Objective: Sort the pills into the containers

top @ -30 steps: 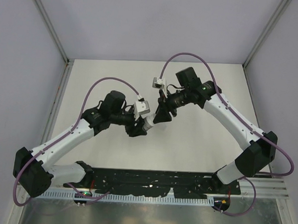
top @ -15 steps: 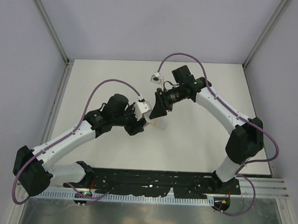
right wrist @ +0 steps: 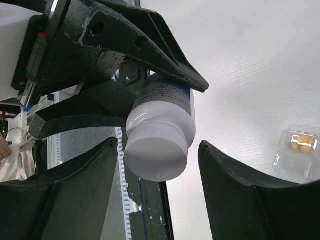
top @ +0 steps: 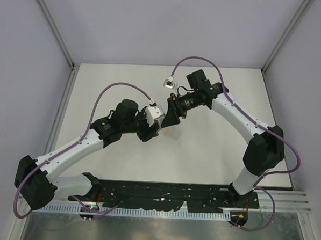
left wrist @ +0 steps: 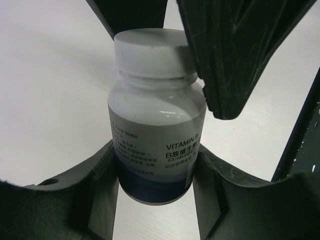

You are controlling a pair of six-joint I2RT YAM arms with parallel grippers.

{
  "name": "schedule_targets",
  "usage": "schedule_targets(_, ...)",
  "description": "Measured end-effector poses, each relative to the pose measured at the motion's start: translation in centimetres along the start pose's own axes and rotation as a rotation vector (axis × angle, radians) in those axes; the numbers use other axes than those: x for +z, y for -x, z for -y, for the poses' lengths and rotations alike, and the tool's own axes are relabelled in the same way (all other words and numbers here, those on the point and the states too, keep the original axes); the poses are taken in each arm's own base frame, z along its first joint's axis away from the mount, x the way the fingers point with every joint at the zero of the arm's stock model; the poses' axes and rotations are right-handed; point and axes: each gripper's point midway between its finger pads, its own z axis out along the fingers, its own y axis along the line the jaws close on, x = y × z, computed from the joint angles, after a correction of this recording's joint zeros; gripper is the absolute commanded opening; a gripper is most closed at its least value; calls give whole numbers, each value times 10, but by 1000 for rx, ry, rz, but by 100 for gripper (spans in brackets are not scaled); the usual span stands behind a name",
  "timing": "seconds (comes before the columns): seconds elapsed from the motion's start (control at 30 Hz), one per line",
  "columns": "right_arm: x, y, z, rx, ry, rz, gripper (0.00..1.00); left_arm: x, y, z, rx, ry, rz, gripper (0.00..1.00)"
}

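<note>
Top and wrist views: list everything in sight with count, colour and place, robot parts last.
bottle: one, greyish-white body, held in the left gripper.
cap: one, white, on the bottle.
packet: one, clear, lying on the table beside the grippers.
pills: a few, orange, inside the packet; exact count unclear.
table: one, white, under both arms.
cables: two, purple, one looped over each arm.
left gripper: one, black, shut on the bottle's body.
right gripper: one, black, open, a finger on each side of the cap.
</note>
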Motion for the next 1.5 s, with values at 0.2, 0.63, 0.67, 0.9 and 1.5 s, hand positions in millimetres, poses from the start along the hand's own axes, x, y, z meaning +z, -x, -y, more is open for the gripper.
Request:
schedule_targets(0.2, -11, 2, -7, -38, -24, 18, 77, 0, 3, -1, 4, 3, 11, 0)
schedule_targets(0.63, -48, -5, -37, -288, -150, 34, 78, -4, 9, 16, -23, -135, 56, 0)
schedule_targets(0.67, -52, -4, -40, -318, -160, 39, 78, -6, 11, 17, -33, -156, 65, 0)
schedule_targets(0.9, -71, 1, -73, -518, -193, 78, 79, -30, 40, 35, -110, -392, 166, 0)
schedule_targets(1.5, -45, 1, -109, -737, -126, -23, 75, -57, 43, 81, -141, -716, 152, 0)
